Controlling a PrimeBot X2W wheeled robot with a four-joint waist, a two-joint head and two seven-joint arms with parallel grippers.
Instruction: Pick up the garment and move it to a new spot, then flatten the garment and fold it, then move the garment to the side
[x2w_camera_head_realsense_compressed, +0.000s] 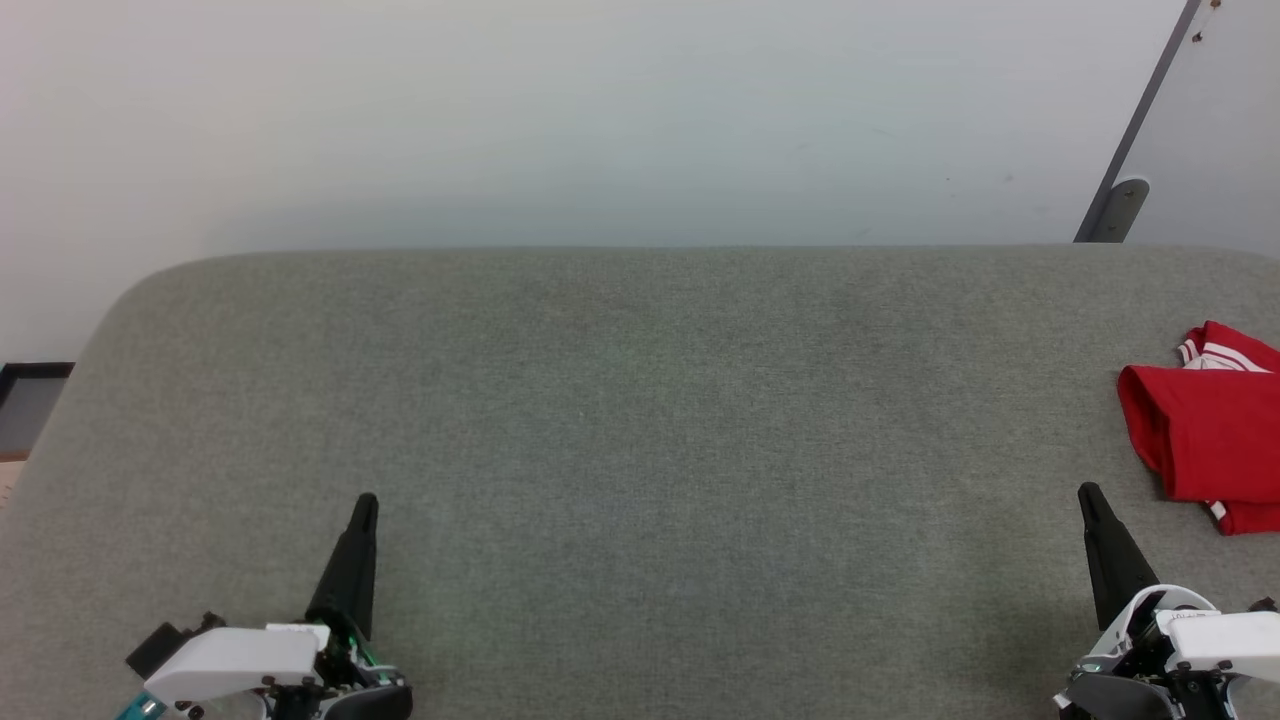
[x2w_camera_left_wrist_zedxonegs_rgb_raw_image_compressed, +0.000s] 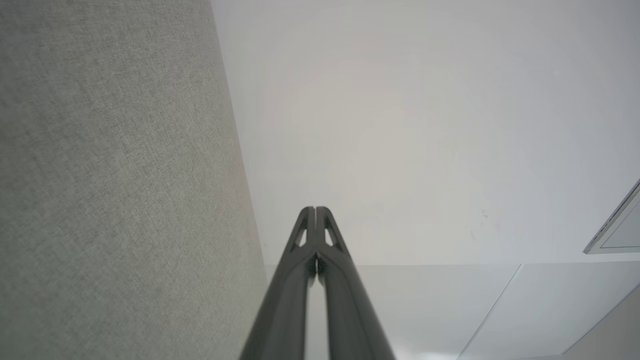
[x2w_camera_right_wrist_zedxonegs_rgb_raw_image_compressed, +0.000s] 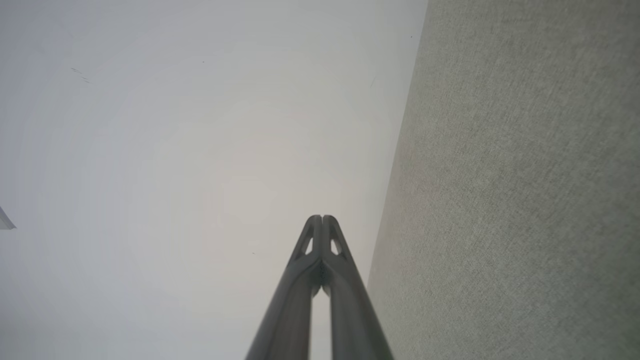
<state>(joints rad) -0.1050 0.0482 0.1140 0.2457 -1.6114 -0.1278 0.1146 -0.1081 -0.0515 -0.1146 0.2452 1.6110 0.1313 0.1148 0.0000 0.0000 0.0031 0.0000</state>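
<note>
Lying folded at far-right edge of grey fabric surface (x2w_camera_head_realsense_compressed: 640, 420): red jersey (x2w_camera_head_realsense_compressed: 1210, 435), red-white striped trim showing, partly cut by frame edge. Over near-left part of surface, left pincer (x2w_camera_head_realsense_compressed: 365, 505), fingers pressed together, empty. Over near-right part, right pincer (x2w_camera_head_realsense_compressed: 1090, 497), fingers together, empty, near jersey, not touching.

A grey fabric-covered surface (x2w_camera_head_realsense_compressed: 640, 450) spans the scene from the near edge to the wall, its far left corner rounded. Behind it rises a plain white wall (x2w_camera_head_realsense_compressed: 600, 120) with a few faint scuffs to the right. At the far right a slanted grey bar (x2w_camera_head_realsense_compressed: 1140, 120) runs down to a rounded plate (x2w_camera_head_realsense_compressed: 1118, 212) just above the surface's far edge. Off the left side sits a dark-framed panel (x2w_camera_head_realsense_compressed: 25, 400), lower than the surface
</note>
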